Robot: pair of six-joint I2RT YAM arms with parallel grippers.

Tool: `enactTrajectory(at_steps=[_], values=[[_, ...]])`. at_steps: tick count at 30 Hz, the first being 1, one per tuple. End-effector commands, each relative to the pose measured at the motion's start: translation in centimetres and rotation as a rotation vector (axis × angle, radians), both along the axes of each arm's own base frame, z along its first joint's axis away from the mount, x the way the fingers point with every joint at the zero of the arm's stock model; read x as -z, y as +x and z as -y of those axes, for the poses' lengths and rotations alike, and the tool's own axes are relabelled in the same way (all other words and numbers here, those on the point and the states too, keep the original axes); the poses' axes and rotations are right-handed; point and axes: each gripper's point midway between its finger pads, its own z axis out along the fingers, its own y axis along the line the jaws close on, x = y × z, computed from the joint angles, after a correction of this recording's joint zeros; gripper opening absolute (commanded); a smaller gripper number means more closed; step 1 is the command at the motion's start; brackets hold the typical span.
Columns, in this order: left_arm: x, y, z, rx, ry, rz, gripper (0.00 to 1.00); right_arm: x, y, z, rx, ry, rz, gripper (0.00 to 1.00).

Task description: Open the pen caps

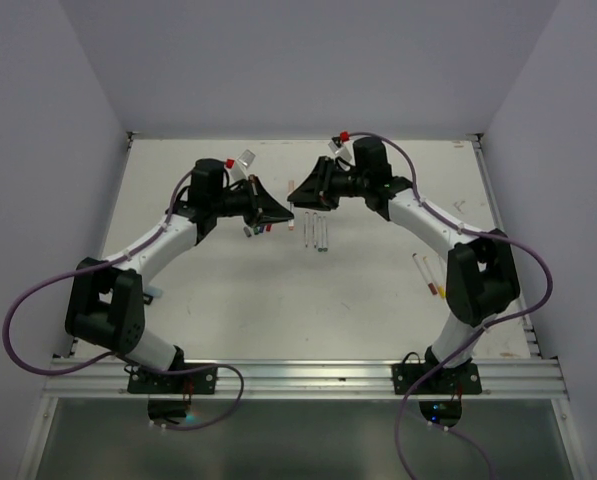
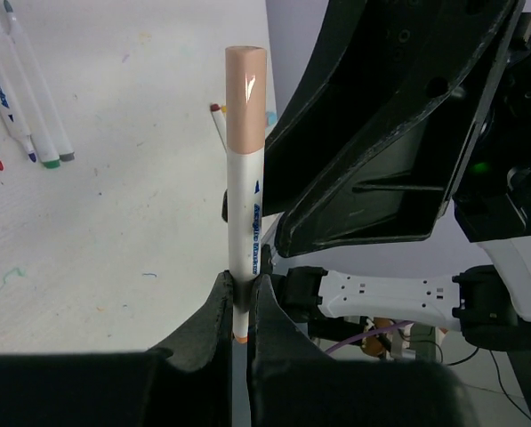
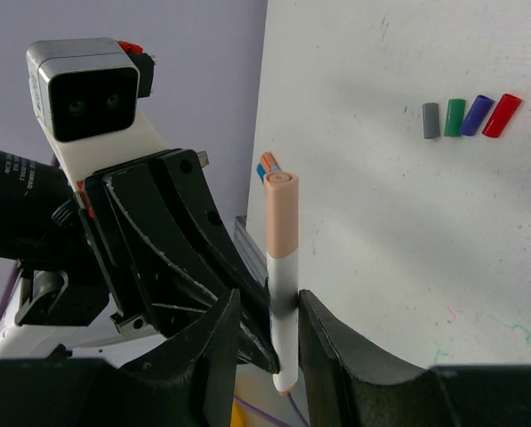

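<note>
A white pen (image 2: 245, 213) with a pale peach-pink cap (image 2: 245, 98) stands between both grippers above the table's middle. My left gripper (image 2: 243, 286) is shut on the pen's lower body, and an orange tip shows below the fingers. My right gripper (image 3: 267, 304) is open around the same pen (image 3: 283, 294): its right finger touches the body and its left finger stands apart. The cap (image 3: 281, 213) is on the pen, above both jaws. Grey (image 3: 431, 120), green (image 3: 454, 117), blue (image 3: 476, 115) and red (image 3: 502, 115) caps lie loose in a row on the table. In the top view the grippers (image 1: 278, 212) (image 1: 306, 198) meet tip to tip.
Several uncapped pens (image 2: 29, 116) lie side by side on the table (image 1: 358, 290), and they also show in the top view (image 1: 316, 233). Two more pens (image 1: 428, 272) lie near the right arm. Walls close in the table at the back and sides.
</note>
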Motion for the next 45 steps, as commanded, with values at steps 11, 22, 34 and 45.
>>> enactTrajectory(at_steps=[11,22,34,45], values=[[-2.7,-1.3,0.3,0.044,-0.073,0.058,0.0,1.4,-0.5,-1.9,-0.011,-0.035,0.014,0.03],[-3.8,-0.5,-0.7,0.019,-0.016,0.188,0.83,2.8,-1.5,0.2,-0.039,-0.178,0.067,0.0],[-2.1,2.6,-2.2,-0.033,0.039,0.16,0.49,-2.3,-7.0,-2.7,-0.337,0.203,0.096,0.0],[-1.9,2.2,-1.6,-0.021,-0.012,0.166,0.44,-2.4,-7.4,-3.8,-0.366,0.236,0.072,0.0]])
